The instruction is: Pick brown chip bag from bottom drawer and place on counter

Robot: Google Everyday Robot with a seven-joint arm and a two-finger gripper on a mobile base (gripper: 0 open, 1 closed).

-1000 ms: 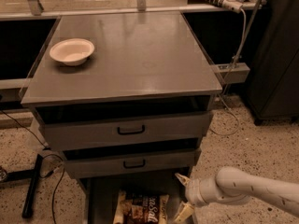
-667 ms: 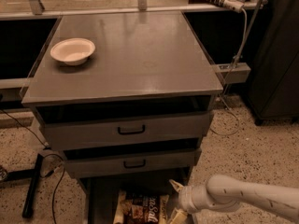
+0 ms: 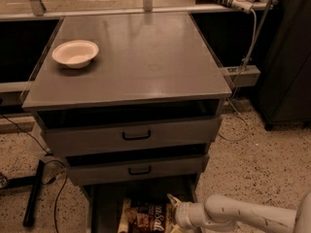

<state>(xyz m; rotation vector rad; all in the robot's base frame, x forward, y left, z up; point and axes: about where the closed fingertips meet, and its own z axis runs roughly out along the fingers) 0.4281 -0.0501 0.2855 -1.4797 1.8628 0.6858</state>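
Note:
The brown chip bag (image 3: 145, 216) lies flat in the pulled-out bottom drawer (image 3: 104, 211) at the lower edge of the camera view; its lower part is cut off by the frame. My gripper (image 3: 176, 213) hangs at the end of the white arm coming in from the lower right. It sits low over the drawer at the bag's right edge; whether it touches the bag I cannot tell. The counter (image 3: 146, 57) is the broad grey top of the cabinet above.
A white bowl (image 3: 75, 53) stands at the counter's left rear. Two grey drawers with black handles (image 3: 136, 136) sit partly open above the bottom drawer. A black cabinet (image 3: 286, 57) stands at the right, cables and a black stand leg (image 3: 34, 198) at the left.
The arm has swung left and lower, bringing the gripper from right of the drawer to the bag's right edge. The bag and the bowl have not moved.

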